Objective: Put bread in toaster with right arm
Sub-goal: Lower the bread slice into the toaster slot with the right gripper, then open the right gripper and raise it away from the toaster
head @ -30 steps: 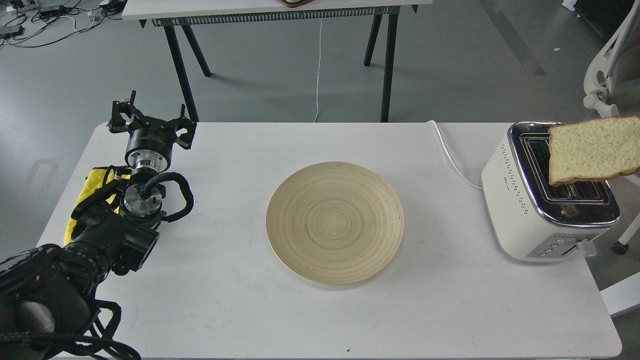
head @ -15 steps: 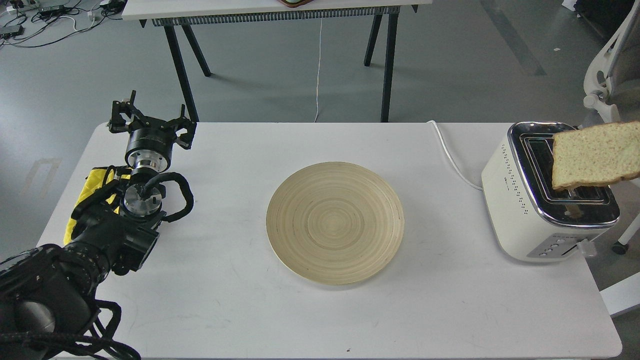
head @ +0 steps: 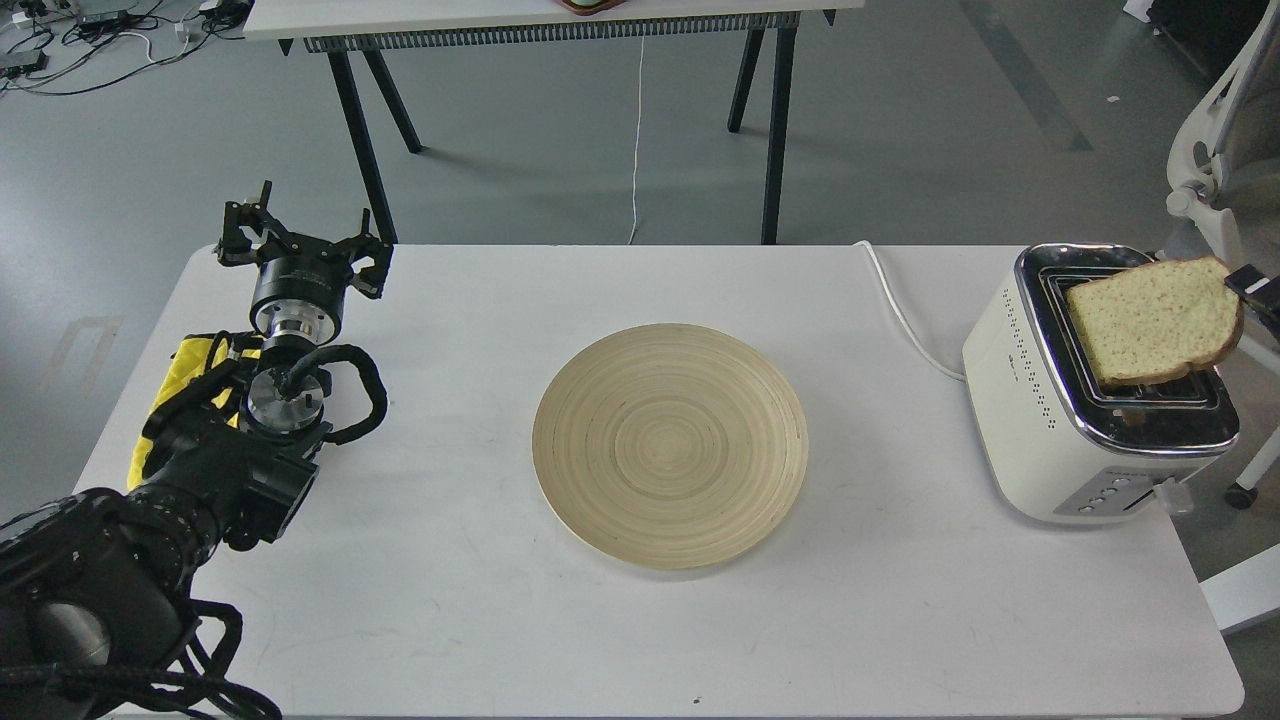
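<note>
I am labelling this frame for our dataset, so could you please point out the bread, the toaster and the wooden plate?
bread [head: 1152, 322]: head view, middle of the slice's speckled face.
toaster [head: 1020, 405]: head view, cream side wall below the dotted holes.
wooden plate [head: 570, 500]: head view, near-left part of the rim.

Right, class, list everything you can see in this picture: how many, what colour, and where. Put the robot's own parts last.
Table: one, white, fills the foreground.
Plate: one, pale wood, middle of the table, nothing on it.
Toaster: one, cream with chrome top, right end of the table.
Cord: one, white, runs from the toaster to the table's far edge.
Bread: one slice, tan with brown crust, tilted over the toaster's slots, not yet down in one.
Far table: one, white top on black legs, behind.
Chair: one, white, partly seen at the right edge.
Cloth: one, yellow, by the left arm.
Left claw: black, open, near the table's left end.
Right claw: black, only a tip shows, at the bread's right edge.
</note>
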You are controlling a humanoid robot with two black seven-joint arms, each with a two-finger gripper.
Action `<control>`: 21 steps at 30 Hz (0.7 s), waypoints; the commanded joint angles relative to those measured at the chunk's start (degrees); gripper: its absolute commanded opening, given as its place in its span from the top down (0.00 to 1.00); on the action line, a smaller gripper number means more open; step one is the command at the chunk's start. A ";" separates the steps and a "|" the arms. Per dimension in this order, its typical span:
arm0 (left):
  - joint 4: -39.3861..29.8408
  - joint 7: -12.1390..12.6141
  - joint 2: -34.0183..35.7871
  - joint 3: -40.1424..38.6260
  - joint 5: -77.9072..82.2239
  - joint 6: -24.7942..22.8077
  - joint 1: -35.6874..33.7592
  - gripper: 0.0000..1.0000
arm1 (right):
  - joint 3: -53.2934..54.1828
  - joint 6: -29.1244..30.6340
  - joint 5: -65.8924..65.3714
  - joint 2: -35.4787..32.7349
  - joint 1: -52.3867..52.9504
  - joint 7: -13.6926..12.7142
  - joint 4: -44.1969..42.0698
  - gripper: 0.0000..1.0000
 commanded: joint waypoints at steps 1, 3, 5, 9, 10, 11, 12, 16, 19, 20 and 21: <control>0.00 0.00 0.00 0.00 0.00 0.00 -0.01 0.00 | 0.62 0.02 -0.02 0.36 0.11 0.01 0.19 0.42; 0.00 0.00 0.00 0.00 0.00 0.00 -0.01 0.00 | 1.06 0.11 0.07 1.14 0.37 -0.08 0.36 0.35; 0.00 0.00 0.00 0.00 0.00 0.00 -0.01 0.00 | 1.67 0.02 0.07 2.29 0.90 -0.08 0.89 0.24; 0.00 0.00 0.00 0.00 0.00 0.00 -0.01 0.00 | 4.74 0.11 0.42 2.47 0.99 -0.16 3.43 0.19; 0.00 0.00 0.00 0.00 0.00 0.00 -0.01 0.00 | 5.62 0.11 0.51 2.47 0.99 -0.16 5.01 0.18; 0.00 0.00 0.00 0.00 0.00 0.00 -0.01 0.00 | 6.33 0.11 0.68 2.55 0.99 -0.16 6.33 0.18; 0.00 0.00 0.00 0.00 0.00 0.00 0.08 0.00 | 7.38 0.11 1.29 2.73 0.99 -0.16 7.73 0.17; 0.00 0.00 0.00 0.00 0.00 0.00 -0.01 0.00 | 11.24 0.11 4.72 9.38 0.98 -0.16 11.43 0.09; 0.00 0.00 0.00 0.00 0.00 0.00 -0.01 0.00 | 13.88 0.11 7.18 17.81 0.72 -0.08 10.48 0.04; 0.00 0.00 0.00 0.00 0.00 0.00 -0.01 0.00 | 14.85 0.28 8.58 21.07 0.63 0.01 9.43 0.04; 0.00 0.00 0.00 0.00 0.00 0.00 -0.01 0.00 | 15.82 0.98 10.07 24.49 0.55 0.19 8.03 0.04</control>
